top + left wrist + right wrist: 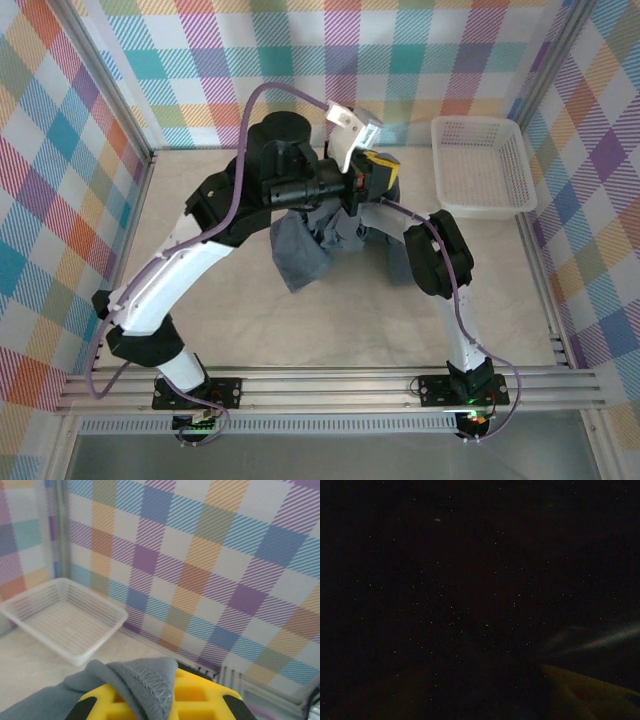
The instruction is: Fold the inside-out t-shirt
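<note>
two hands meet at one bundle of cloth near the middle of the worktop (pixel 250 330). the left hand (pixel 377 166) is raised at the far side, and its wrist view shows the yellow fingers (pixel 100 705) closed on a stitched hem of the inside-out t-shirt (pixel 145 680), the dark grey cotton bunched over the pinch.

from above, the t-shirt (pixel 300 250) hangs down from that grip and trails toward the near-left, so its long axis runs from the held hem at the far right to a loose lobe nearer the bases. it is crumpled, not spread flat. the white mesh basket (pixel 480 165) stands apart at the far right.

the right arm (pixel 437 250) reaches in from the right, under the left arm (pixel 200 260), into the lower folds. its wrist view is almost black, most likely smothered in cloth, with only a dim yellowish finger (pixel 590 692) at the lower edge. whether the right hand is open or gripping i cannot tell.

my reading: the next move hangs on finding a second hem below and near-left of the left hand's pinch; the right hand is nearer.
</note>
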`<state>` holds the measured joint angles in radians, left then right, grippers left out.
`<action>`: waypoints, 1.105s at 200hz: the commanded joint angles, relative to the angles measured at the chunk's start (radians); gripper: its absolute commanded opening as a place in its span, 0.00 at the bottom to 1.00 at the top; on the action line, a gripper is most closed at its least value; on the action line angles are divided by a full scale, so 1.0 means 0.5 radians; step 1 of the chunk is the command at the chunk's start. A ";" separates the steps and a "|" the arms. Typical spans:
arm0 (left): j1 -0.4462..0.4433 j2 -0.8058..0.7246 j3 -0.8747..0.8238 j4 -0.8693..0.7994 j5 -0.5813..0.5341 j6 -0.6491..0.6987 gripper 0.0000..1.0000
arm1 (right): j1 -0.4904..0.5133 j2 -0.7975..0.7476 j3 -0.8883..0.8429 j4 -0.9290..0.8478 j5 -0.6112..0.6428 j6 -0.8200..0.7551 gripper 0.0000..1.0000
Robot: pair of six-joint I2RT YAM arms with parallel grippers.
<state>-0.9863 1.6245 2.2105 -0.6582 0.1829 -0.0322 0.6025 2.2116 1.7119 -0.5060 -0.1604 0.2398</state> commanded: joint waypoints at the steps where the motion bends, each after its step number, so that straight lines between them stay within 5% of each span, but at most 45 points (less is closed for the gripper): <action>1: -0.014 -0.117 -0.022 -0.012 -0.274 0.242 0.00 | 0.003 -0.056 0.088 -0.505 0.258 -0.050 0.82; 38: -0.014 -0.132 -0.076 -0.121 -0.417 0.375 0.00 | 0.033 0.052 -0.079 -0.794 0.249 -0.130 0.89; 71: -0.009 -0.072 -0.065 -0.159 -0.598 0.392 0.00 | 0.094 0.174 -0.244 -0.772 0.118 -0.170 0.78; 79: 0.005 -0.053 -0.062 -0.161 -0.623 0.369 0.00 | 0.102 0.173 -0.277 -0.733 0.076 -0.165 0.69; 94: 0.072 -0.012 -0.047 -0.182 -0.660 0.278 0.00 | 0.101 0.114 -0.322 -0.652 -0.046 -0.144 0.39; 118: 0.414 0.140 0.057 -0.391 -0.692 -0.003 0.00 | 0.114 -0.245 -0.502 -0.403 -0.192 -0.080 0.00; 139: 0.867 0.209 -0.107 -0.452 -0.577 -0.337 0.00 | 0.117 -0.691 -0.740 -0.147 -0.260 -0.005 0.00; 168: 1.285 0.139 -0.935 -0.099 -0.334 -0.486 0.00 | 0.117 -1.264 -0.931 0.137 -0.239 -0.019 0.00; 221: 1.383 -0.019 -2.042 0.338 -0.276 -0.751 0.00 | -0.105 -1.610 -0.593 0.199 0.042 0.200 0.00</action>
<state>-0.2882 1.7107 1.3178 -0.6174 0.0074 -0.3084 0.6144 1.4315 1.3483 -0.4816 -0.1936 0.2676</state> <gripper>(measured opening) 0.063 0.049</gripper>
